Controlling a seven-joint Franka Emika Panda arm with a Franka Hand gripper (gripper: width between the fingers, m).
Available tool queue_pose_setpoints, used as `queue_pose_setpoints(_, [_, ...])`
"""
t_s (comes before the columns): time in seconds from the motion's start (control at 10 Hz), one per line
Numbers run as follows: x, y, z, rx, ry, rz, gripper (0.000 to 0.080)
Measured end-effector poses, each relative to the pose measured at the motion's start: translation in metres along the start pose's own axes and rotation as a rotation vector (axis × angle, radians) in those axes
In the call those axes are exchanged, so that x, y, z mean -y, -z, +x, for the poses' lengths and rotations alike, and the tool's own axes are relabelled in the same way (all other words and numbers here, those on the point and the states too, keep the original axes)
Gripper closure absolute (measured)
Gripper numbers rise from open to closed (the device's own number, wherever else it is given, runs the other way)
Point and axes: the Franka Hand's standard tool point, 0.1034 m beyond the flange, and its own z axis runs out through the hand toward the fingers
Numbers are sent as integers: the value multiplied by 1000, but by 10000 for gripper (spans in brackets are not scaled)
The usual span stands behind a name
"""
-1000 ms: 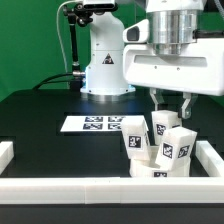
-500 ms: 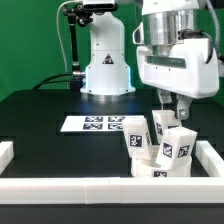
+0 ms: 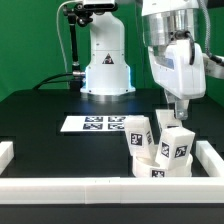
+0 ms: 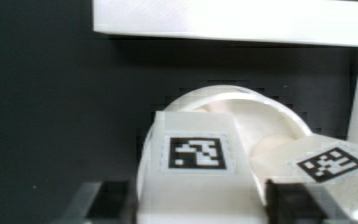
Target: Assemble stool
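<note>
The white stool stands upside down at the exterior view's lower right: the round seat [image 3: 150, 158] lies on the table with three chunky tagged legs standing on it. My gripper [image 3: 178, 108] reaches down onto the rear right leg [image 3: 170, 124]. In the wrist view my gripper [image 4: 211, 208] has that leg [image 4: 197, 150] between its dark fingers [image 4: 108, 205], which stand clear of its sides. The seat's curved rim [image 4: 247, 100] shows behind it, and a second leg [image 4: 327, 165] stands beside it.
The marker board [image 3: 93, 124] lies flat in the middle of the black table. White border rails run along the front [image 3: 90, 186], the exterior view's right [image 3: 212, 155] and left [image 3: 5, 152]. A rail also crosses the wrist view [image 4: 229, 25]. The arm's base [image 3: 105, 60] stands behind.
My hand has turned about its vertical axis over the rear right leg, from broadside to edge-on, and the leg's top has shifted slightly with it.
</note>
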Motion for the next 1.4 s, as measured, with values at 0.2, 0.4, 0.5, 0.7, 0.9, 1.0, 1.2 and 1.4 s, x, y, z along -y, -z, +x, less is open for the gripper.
queue_pose_setpoints(0.2, [4, 13, 0, 6, 55, 20, 172])
queue_pose_setpoints(0.4, [7, 22, -3, 16, 79, 24, 156])
queue_pose_setpoints(0.5, [6, 20, -3, 14, 94, 21, 151])
queue_pose_setpoints(0.7, [6, 19, -2, 8, 280, 17, 150])
queue_pose_setpoints(0.9, [12, 21, -4, -27, 569, 3, 150])
queue_pose_setpoints(1.0, [12, 21, -6, -33, 698, -2, 150])
queue_pose_setpoints(1.2, [11, 21, -11, -41, 896, -11, 150])
queue_pose_setpoints(1.4, [11, 20, -8, -41, 1034, -16, 150])
